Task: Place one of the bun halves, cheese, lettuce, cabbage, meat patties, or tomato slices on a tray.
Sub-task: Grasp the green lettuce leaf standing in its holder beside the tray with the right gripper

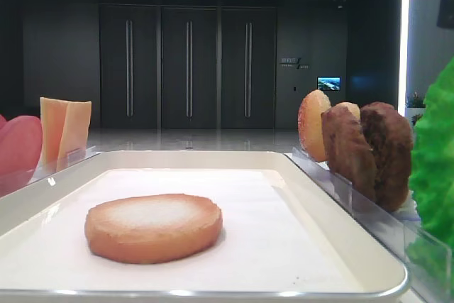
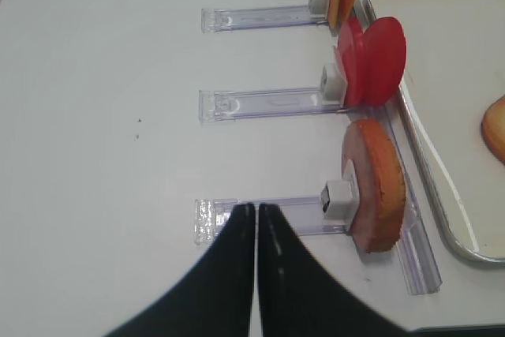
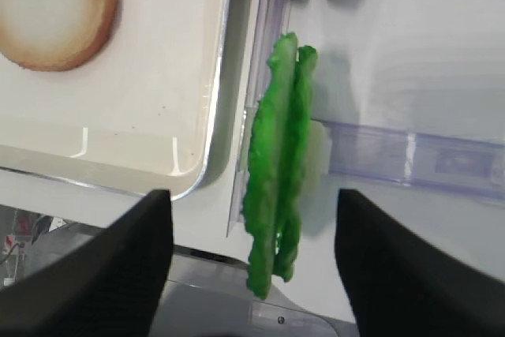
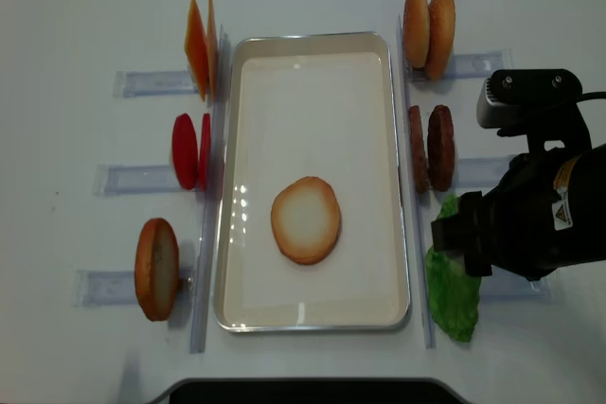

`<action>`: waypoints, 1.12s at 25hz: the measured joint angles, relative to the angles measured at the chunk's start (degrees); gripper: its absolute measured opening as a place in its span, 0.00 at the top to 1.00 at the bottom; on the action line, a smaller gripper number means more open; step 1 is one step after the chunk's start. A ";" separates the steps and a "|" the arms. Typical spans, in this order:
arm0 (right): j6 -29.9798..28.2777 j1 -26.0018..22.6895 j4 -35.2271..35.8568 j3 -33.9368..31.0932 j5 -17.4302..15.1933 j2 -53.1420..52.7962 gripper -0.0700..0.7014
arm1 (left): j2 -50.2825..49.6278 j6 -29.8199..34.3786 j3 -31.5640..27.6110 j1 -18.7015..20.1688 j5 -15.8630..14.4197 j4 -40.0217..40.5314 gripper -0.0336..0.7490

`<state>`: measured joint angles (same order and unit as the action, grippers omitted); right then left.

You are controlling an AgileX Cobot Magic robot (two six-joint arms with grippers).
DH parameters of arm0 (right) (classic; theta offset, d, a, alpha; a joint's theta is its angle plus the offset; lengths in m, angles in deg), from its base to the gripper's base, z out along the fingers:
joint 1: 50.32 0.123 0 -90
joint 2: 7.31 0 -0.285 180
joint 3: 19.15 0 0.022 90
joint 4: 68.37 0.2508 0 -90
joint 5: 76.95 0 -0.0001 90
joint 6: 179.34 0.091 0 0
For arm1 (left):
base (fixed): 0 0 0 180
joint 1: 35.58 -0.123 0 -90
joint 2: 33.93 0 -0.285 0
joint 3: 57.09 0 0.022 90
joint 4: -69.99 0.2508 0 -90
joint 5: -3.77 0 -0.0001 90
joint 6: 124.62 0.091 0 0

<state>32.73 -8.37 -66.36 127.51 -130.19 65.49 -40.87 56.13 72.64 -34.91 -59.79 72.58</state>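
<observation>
A white tabletop is seen from above, with a cream tray at its middle and clear plastic holders ranged down both sides. One bun half is laid flat on the tray liner, pale face up, so one item is judged already placed. On the left side, cheese slices, tomato slices and another bun half are stood on edge in their holders; on the right, two bun halves, two meat patties and the lettuce are held likewise. The right arm is positioned over the lettuce. In the right wrist view the right gripper is seen spread wide, one finger either side of the two upright green leaves, nothing grasped. The left gripper is seen pressed closed and empty, hanging short of the holder of the near-left bun half, apart from it. The lettuce is judged light, thin and floppy, likely to fold or slip if pinched at the ruffled rim; a hold across the flat faces near the upper middle is judged safest, and care is needed that one leaf, not both, is taken. The patties and buns are judged stiffer and easier to pinch across their faces.
</observation>
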 joint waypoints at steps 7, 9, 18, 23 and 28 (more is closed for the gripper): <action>0.11 0.00 -1.46 0.00 0.48 5.07 0.35 | 0.00 0.00 0.00 0.00 0.00 0.00 0.97; 0.11 0.00 -1.65 0.00 0.88 5.08 0.35 | 0.00 0.00 0.00 0.00 0.00 0.00 0.97; 0.22 0.00 -2.49 0.00 1.33 6.24 0.36 | 0.00 0.00 0.00 0.00 0.00 0.00 0.97; 0.22 0.00 -2.53 0.00 1.35 6.26 0.38 | 0.00 0.00 0.00 0.00 0.00 0.00 0.97; 0.27 0.00 -2.75 0.00 1.51 6.26 0.53 | 0.00 0.00 0.00 0.00 0.00 0.00 0.97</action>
<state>33.00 -8.37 -69.12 127.51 -128.69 71.74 -40.87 56.13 72.64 -34.91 -59.79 72.58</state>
